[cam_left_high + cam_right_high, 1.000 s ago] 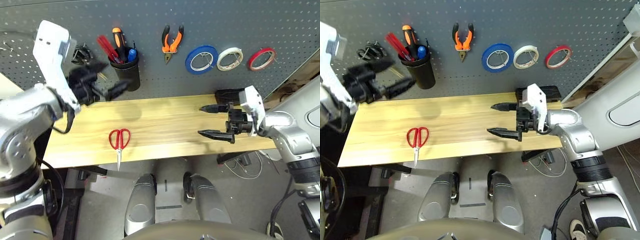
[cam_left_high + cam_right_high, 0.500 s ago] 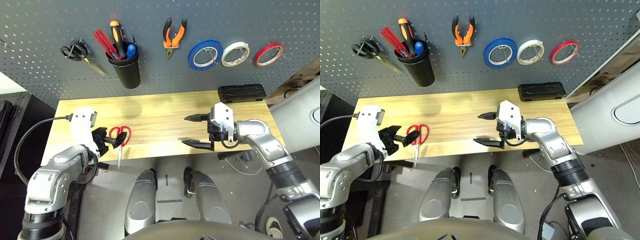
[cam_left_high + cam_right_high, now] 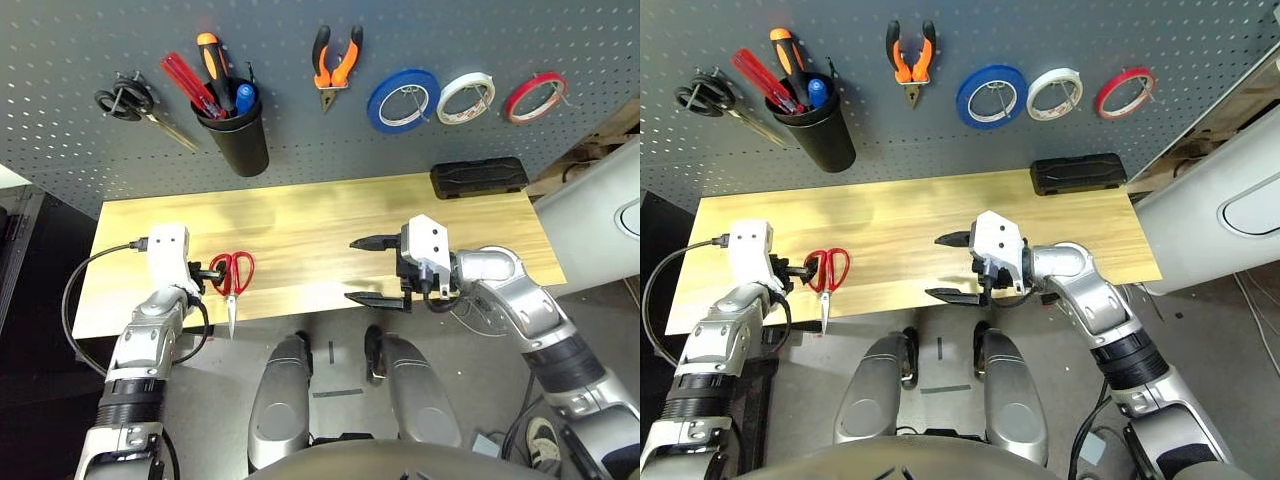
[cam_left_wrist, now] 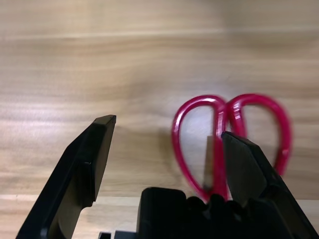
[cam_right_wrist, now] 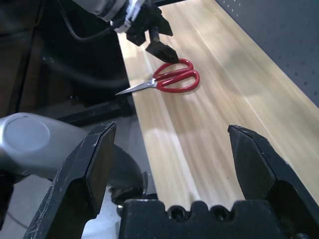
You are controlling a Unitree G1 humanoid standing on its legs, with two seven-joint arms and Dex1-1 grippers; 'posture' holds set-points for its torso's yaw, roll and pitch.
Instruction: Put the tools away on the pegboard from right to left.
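We see the red-handled scissors (image 3: 232, 281) lying flat on the wooden surface (image 3: 320, 225), blades hanging over its near edge. Our left pincer (image 3: 203, 271) gapes wide just beside the scissors' handles, holding nothing. Our right pincer (image 3: 368, 271), well apart from the scissors, also gapes empty. Beyond the scissors hangs the pegboard (image 3: 300, 130).

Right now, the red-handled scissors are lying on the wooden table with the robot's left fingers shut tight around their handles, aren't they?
Not quite. The red-handled scissors do lie on the wooden table, but the left fingers are open, not shut around the handles. The left wrist view shows them spread wide, one finger over a handle loop and the other out over bare wood.
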